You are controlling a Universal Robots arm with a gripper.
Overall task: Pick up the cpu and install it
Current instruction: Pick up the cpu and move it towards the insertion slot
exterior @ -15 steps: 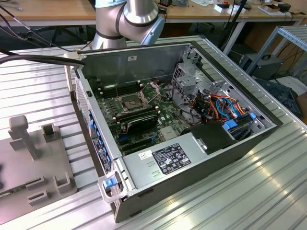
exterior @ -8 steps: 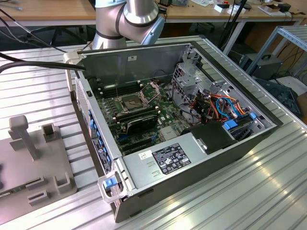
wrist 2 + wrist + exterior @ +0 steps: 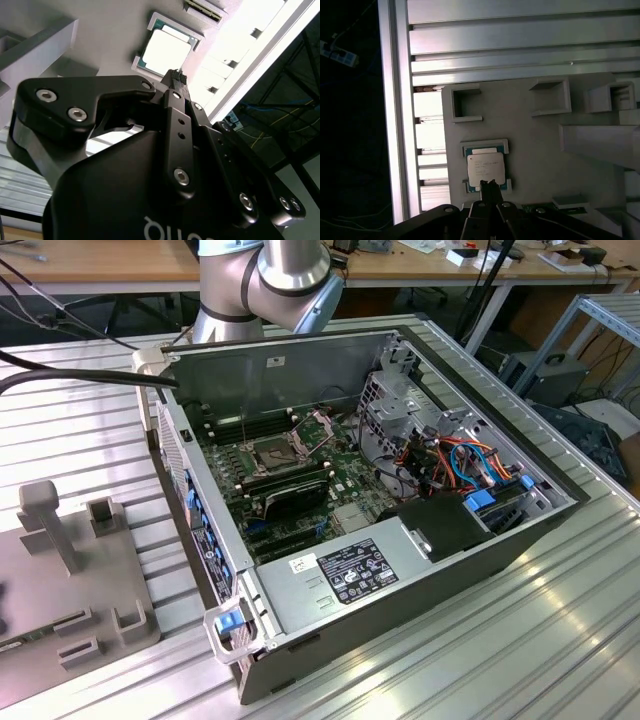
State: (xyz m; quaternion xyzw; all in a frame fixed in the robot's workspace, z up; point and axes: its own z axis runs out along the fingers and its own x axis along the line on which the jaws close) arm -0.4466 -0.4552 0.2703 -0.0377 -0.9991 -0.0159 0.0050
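Fingertips of our claw (image 3: 490, 185) meet, gripping nothing, close by the cpu (image 3: 485, 167). It sits framed in the grey fixture (image 3: 535, 150) — squared, we judge, for picking.

Open computer case (image 3: 290, 370) — grey fixture plate (image 3: 100, 585) alongside

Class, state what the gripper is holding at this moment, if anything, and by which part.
Nothing is held. The gripper is shut with nothing between its fingertips, close to the cpu, which lies flat in its nest on the grey fixture.
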